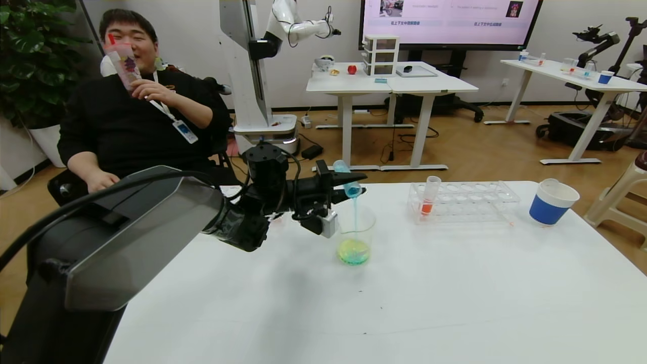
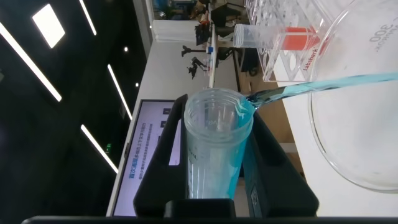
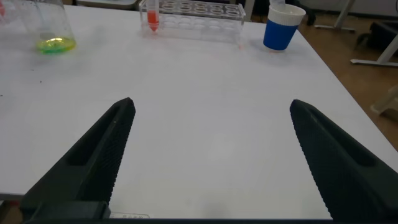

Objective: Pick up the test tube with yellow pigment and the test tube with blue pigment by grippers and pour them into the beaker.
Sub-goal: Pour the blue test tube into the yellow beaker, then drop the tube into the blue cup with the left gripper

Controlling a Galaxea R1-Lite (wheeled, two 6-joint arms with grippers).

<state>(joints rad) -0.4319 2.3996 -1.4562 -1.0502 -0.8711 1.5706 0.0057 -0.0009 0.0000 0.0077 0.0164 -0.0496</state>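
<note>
My left gripper (image 1: 349, 183) is shut on the test tube with blue pigment (image 1: 349, 183) and holds it tipped over the beaker (image 1: 355, 232). A thin cyan stream falls from the tube's mouth into the beaker, whose bottom holds yellow-green liquid with blue mixing in. In the left wrist view the tube (image 2: 214, 149) sits between the black fingers, and the stream runs to the beaker's rim (image 2: 348, 112). The beaker also shows in the right wrist view (image 3: 50, 31). My right gripper (image 3: 211, 124) is open and empty above bare table near the front. The yellow tube is out of view.
A clear tube rack (image 1: 462, 200) with one orange-red tube (image 1: 429, 197) stands right of the beaker. A white paper cup with a blue sleeve (image 1: 552, 201) stands at the far right. A seated person is behind the table's left corner.
</note>
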